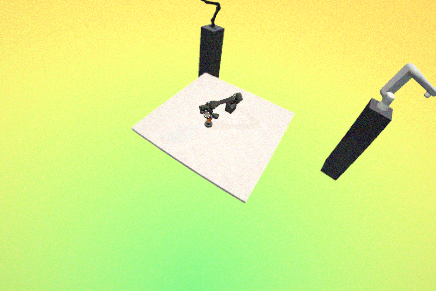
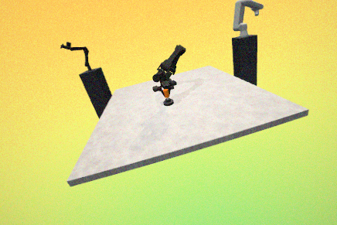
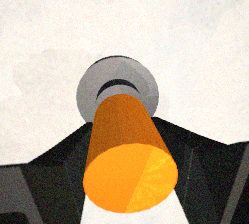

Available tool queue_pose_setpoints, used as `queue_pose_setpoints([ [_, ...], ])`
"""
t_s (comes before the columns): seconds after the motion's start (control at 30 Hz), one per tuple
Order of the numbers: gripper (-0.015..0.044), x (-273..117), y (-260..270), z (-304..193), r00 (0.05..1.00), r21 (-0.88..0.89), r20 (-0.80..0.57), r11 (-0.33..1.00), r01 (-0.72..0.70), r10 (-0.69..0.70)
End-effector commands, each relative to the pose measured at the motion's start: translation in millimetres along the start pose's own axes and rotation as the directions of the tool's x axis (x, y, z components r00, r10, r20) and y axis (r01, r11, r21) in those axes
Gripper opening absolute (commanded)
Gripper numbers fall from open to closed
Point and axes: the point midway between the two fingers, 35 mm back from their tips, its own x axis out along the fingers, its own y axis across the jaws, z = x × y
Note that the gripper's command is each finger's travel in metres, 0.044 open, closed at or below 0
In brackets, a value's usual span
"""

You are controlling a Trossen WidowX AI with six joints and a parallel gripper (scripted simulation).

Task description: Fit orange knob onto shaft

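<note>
The orange knob (image 1: 209, 120) (image 2: 166, 93) (image 3: 126, 132) is a smooth cylinder, upright or nearly so, with a brighter top face. The gripper (image 1: 209, 117) (image 2: 166, 90) (image 3: 123, 120) is shut on the knob, one black finger on each side. The round pedestal (image 1: 208, 125) (image 2: 168, 103) (image 3: 86, 92) is grey and stands right under the knob. In the wrist view a dark arc and a light grey raised part show just beyond the knob's lower end. The shaft's flat side and the knob's hole are hidden. Whether knob and shaft touch, I cannot tell.
The pedestal stands on a pale square table (image 1: 240, 161) (image 2: 216, 117). Beyond its edges stand two dark columns, one with a thin black arm (image 1: 216, 11) (image 2: 86, 56), the other with a grey arm (image 1: 398, 80) (image 2: 239, 16).
</note>
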Motion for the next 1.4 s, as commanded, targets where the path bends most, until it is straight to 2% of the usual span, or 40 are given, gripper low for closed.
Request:
queue_pose_setpoints([
  [0.0, 0.0, -0.4, 0.0, 0.9, 1.0, 0.104, 0.001, 0.995, 0.0, 0.0],
  [0.1, 0.0, 1.9, -0.4, 0.3, 1.0, 0.162, 0.001, 0.987, 0.0, 0.0],
  [0.93, 0.0, -0.3, 0.3, 1.3, 1.0, 0.162, 0.001, 0.987, 0.0, 0.0],
  [1.17, 0.0, 0.4, 0.4, 0.2, 1.0, 0.354, 0.001, 0.935, 0.0, 0.0],
  [1.37, 0.0, 2.4, 0.2, -0.2, 1.0, 0.364, 0.001, 0.932, 0.0, 0.0],
])
